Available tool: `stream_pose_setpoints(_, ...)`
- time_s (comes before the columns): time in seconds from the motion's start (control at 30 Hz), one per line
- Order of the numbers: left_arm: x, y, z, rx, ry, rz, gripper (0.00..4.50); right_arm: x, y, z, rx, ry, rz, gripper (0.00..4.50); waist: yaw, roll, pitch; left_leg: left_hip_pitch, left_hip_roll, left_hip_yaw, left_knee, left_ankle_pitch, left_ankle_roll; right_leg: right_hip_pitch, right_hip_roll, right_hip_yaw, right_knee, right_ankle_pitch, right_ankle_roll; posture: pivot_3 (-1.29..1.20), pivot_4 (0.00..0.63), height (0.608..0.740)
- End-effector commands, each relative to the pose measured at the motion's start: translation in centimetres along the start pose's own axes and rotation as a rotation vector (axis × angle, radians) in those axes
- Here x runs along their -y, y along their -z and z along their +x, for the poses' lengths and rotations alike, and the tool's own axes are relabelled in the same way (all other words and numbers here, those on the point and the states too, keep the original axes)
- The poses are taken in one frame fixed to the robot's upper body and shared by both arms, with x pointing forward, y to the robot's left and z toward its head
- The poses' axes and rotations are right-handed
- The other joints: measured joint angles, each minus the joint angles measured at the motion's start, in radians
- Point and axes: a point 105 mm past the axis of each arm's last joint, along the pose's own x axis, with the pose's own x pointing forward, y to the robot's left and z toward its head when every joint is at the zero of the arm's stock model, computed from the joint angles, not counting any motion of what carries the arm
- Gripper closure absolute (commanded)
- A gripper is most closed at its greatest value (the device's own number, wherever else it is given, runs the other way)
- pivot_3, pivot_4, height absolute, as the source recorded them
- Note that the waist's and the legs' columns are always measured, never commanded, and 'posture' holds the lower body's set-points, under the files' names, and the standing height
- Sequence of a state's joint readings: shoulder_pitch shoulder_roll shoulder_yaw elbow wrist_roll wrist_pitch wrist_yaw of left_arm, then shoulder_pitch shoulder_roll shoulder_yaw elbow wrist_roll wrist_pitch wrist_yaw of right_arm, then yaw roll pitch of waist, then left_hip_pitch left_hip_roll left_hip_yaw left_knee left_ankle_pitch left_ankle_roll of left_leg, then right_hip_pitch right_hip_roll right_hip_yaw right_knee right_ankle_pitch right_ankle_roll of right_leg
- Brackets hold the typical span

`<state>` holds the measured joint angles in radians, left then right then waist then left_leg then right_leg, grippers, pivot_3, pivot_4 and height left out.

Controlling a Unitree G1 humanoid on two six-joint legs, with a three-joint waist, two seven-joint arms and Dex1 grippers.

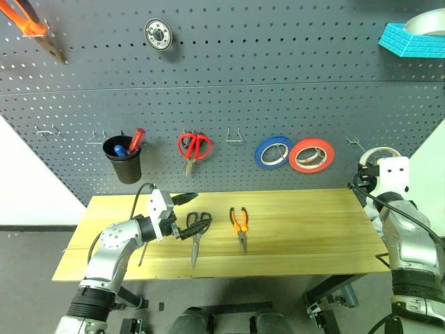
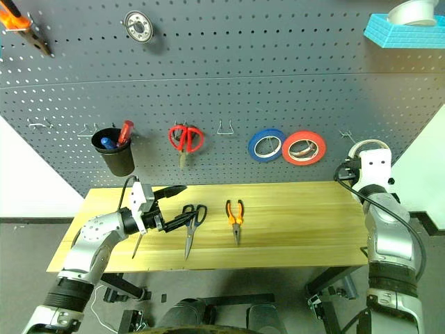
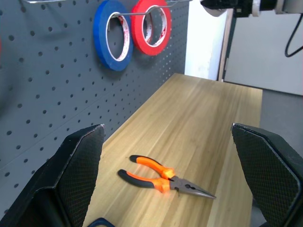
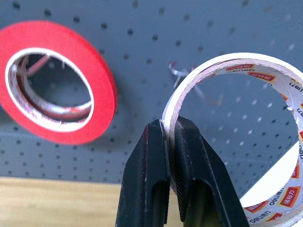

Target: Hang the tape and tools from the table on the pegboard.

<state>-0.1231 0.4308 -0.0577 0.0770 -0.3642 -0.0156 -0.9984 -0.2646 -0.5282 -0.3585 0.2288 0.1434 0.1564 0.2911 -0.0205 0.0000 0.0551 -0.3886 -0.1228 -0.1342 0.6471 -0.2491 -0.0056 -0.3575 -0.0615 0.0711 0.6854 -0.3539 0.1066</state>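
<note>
My right gripper (image 4: 169,128) is shut on the rim of the whitish tape (image 4: 226,66), holding it upright in front of the pegboard (image 1: 278,69). A thin metal hook (image 4: 178,74) shows just behind the roll, right of the red roll. In the head views the tape (image 1: 379,154) is off the table's (image 1: 313,223) right end. My left gripper (image 1: 188,217) hovers open and level over the table's left part, beside black scissors (image 1: 197,229). Orange-handled pliers (image 1: 240,224) lie at mid-table, and the pliers (image 3: 163,177) also show between the left fingers (image 3: 71,179).
On the pegboard hang a blue roll (image 1: 272,152), a red roll (image 1: 311,154), red scissors (image 1: 194,147) and a black cup (image 1: 124,158) with screwdrivers. An empty hook (image 1: 235,136) sits between scissors and blue roll. A turquoise tray (image 1: 414,40) is at the top right.
</note>
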Motion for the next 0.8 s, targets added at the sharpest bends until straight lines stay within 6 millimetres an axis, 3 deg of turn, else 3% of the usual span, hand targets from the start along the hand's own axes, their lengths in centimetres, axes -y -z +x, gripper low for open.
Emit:
stream_pose_setpoints(0.03,-0.2,-1.3,0.0,0.035,-0.005,0.05,0.02,-0.1,-2.1,0.7,0.085,0.002,0.01,4.43,0.001,0.0,0.0,0.0,0.0,0.0,0.0,0.0,0.0,0.0,0.0,0.0,0.0,0.0,0.0,-0.04,0.0,0.717)
stream_pose_setpoints(0.37,0.3,-1.8,-0.7,0.033,-0.005,0.054,0.02,-1.9,-1.8,2.5,0.09,-0.044,0.038,4.43,0.002,0.0,0.0,0.0,0.0,0.0,0.0,0.0,0.0,0.0,0.0,0.0,0.0,0.0,0.0,-0.02,0.0,0.717)
stream_pose_setpoints(0.8,0.8,-2.1,-1.4,0.018,-0.017,0.048,0.02,-2.8,-1.0,3.6,0.07,-0.057,0.055,4.43,0.005,0.001,-0.001,0.0,0.0,0.0,0.0,0.0,0.0,0.0,0.0,0.0,0.001,0.0,0.0,0.0,0.0,0.717)
